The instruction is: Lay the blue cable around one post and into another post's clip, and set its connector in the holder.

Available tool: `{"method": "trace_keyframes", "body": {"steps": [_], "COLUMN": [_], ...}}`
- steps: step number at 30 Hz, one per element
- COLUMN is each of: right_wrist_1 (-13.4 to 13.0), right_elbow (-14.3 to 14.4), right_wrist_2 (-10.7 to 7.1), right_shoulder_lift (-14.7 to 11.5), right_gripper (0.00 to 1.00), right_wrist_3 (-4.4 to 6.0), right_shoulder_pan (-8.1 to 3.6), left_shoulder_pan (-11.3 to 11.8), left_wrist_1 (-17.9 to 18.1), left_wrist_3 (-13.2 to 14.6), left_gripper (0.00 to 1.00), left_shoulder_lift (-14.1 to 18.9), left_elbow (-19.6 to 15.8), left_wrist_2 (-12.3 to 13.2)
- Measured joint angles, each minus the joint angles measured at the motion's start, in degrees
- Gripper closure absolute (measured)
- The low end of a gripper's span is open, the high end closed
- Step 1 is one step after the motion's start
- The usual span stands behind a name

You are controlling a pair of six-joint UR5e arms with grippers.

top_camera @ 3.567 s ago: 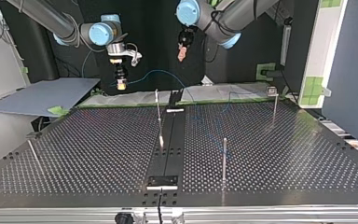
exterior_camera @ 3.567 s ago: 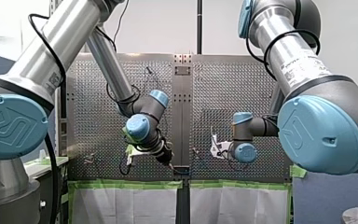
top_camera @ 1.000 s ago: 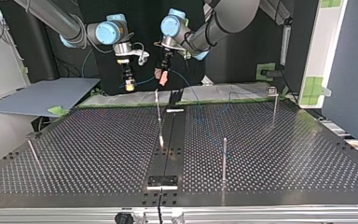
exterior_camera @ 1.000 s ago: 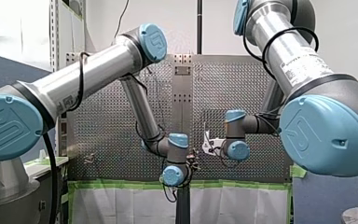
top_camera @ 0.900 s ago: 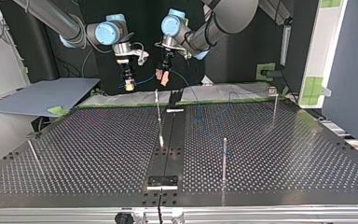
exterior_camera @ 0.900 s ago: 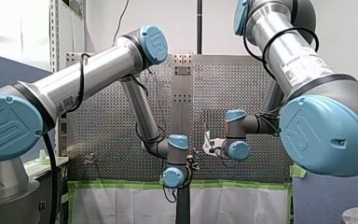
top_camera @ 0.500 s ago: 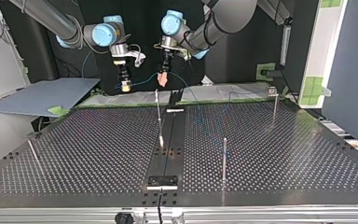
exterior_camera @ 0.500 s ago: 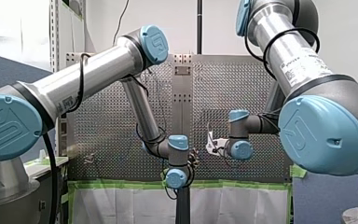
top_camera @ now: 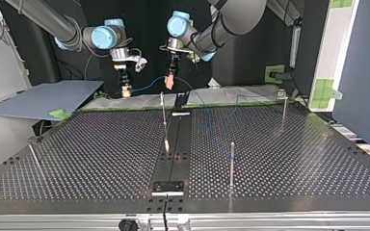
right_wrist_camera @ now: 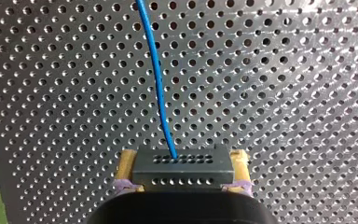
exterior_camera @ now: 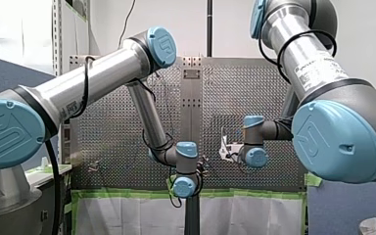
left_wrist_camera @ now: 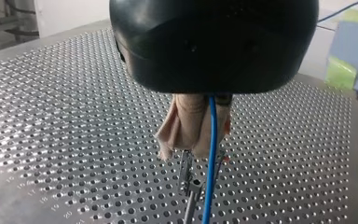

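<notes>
Where the desk comes closest in the top view, a black bracket sits at the edge on the dark centre strip. Just behind it, toward that view's right, an upright post stands by itself. Well off at the left a thin rod leans. Further back beside the centre strip stands a middle post. Beyond it at the right, a far post carries a small block on top.

Over the desk's far edge both tools hang clear of the surface. My left tool, coming in at that view's right, hovers just above the middle post's tip. Its beige pads are clenched on the blue cable. In the left wrist view the cable drops from between them past the post's clip head underneath; whether it touches the clip I cannot tell.

My right tool hangs near it, at the top view's left. Its yellow pads grasp the connector, a dark block with rows of small holes, by its two sides. The cable leaves the connector's face and runs ahead above the perforated desk.

In the top view the cable spans the air between the two tools in a shallow arc. From my left tool it falls away toward the desk's far edge at the right.
</notes>
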Motion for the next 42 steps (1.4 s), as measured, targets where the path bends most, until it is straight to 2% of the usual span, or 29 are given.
{"method": "trace_keyframes", "body": {"steps": [5, 12, 16, 21, 25, 32, 38, 42], "right_wrist_1": [-0.1, 0.1, 1.9, 4.0, 5.7, 7.0, 7.9, 8.7], "right_elbow": [-0.4, -1.1, -2.9, -5.2, -7.1, -10.5, -12.7, -13.9], "right_wrist_2": [-1.08, -1.71, -2.15, -2.65, -2.73, -2.73, -2.76, -2.76], "right_shoulder_lift": [0.2, 0.9, 2.8, 5.1, 7.0, 10.5, 11.5, 11.6], "right_gripper": [1.00, 1.00, 1.00, 1.00, 1.00, 1.00, 1.00, 1.00], "right_wrist_3": [0.10, -0.02, -0.58, -0.26, -0.41, -0.58, -0.71, -0.67], "right_shoulder_pan": [-0.63, -1.04, -1.21, -1.44, -1.68, -2.04, -2.34, -2.50], "left_shoulder_pan": [0.0, 0.3, 0.9, 2.4, 3.4, 5.8, 7.8, 8.5], "left_wrist_1": [0.4, -0.1, -0.5, -1.0, -1.6, -3.1, -4.8, -5.8], "left_wrist_3": [2.4, 4.6, 5.1, 6.1, 6.8, 9.5, 12.0, 12.4], "left_gripper": [1.00, 1.00, 1.00, 1.00, 1.00, 1.00, 1.00, 1.00], "left_shoulder_lift": [0.0, -0.1, -0.1, -0.1, -0.1, -0.1, -1.1, -2.1], "left_elbow": [0.4, 1.8, 2.7, 3.1, 3.2, 3.2, 4.5, 5.7], "left_wrist_2": [0.2, 0.2, 0.4, 0.9, 0.9, 0.8, 0.8, 1.4]}}
